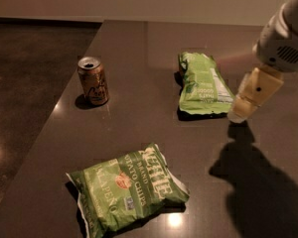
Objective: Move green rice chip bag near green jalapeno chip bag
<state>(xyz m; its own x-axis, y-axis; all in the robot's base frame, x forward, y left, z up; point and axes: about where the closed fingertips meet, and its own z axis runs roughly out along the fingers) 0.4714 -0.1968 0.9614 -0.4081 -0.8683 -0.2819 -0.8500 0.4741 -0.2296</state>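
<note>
The green rice chip bag (202, 84) lies flat at the table's far middle, light green with a white label panel. The green jalapeno chip bag (126, 188) lies near the front, wider, with white "KETTLE" lettering. My gripper (241, 108) hangs from the white arm at the right, just right of the rice chip bag's near end and well above the table. It holds nothing that I can see.
A brown drink can (93, 81) stands upright at the table's left. The dark table (154, 133) has its left edge running diagonally from far middle to near left, with dark floor beyond. The arm's shadow falls on the table at the near right.
</note>
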